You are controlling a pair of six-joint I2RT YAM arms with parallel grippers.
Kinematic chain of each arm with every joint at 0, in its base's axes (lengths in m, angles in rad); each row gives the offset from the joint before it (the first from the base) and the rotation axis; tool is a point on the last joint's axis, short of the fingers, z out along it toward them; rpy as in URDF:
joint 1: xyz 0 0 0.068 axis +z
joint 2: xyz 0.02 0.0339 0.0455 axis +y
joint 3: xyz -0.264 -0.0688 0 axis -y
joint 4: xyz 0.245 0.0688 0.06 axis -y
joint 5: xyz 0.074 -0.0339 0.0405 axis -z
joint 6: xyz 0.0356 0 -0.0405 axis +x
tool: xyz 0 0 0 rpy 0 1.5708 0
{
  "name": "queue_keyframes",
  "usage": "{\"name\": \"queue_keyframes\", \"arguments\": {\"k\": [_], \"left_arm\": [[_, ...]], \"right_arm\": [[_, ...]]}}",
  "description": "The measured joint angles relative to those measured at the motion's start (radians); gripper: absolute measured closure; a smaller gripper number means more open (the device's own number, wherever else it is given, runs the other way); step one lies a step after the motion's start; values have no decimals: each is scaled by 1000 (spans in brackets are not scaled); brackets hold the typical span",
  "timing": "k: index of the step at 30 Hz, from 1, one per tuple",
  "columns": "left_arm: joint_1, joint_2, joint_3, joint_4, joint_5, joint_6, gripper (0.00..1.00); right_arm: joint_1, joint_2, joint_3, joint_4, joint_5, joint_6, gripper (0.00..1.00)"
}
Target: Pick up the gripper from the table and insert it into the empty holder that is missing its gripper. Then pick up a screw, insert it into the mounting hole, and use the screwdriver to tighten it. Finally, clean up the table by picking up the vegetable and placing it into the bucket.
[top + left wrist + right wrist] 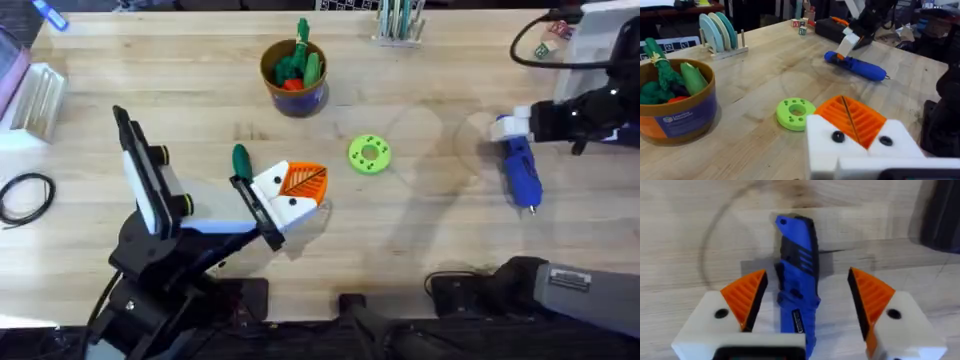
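You're looking down on the screwdriver (796, 287), which lies flat on the wooden counter (685, 235). Your right pincer (807, 297) straddles it with jaws wide apart, one orange ribbed pad on each side of the blue handle and neither touching it. Each pad sits on a white mount with a small dark hole. Beyond the screwdriver's far end, a faint ring mark shows on the wood.

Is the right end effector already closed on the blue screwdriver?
No. In the right wrist view the right end effector is open, its orange pads standing apart on either side of the blue screwdriver without touching it.
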Motion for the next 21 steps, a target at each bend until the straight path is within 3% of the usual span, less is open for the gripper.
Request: {"name": "queue_keyframes", "arguments": {"k": [15, 19, 21], "left_arm": [[0, 0, 0, 0, -2, 0, 996], [0, 0, 0, 0, -2, 0, 996], [0, 0, 0, 0, -2, 0, 996]], "right_arm": [[-1, 176, 1, 63, -26, -39, 25], [0, 185, 5, 58, -47, -29, 194], [1, 187, 6, 56, -58, -26, 341]]}}
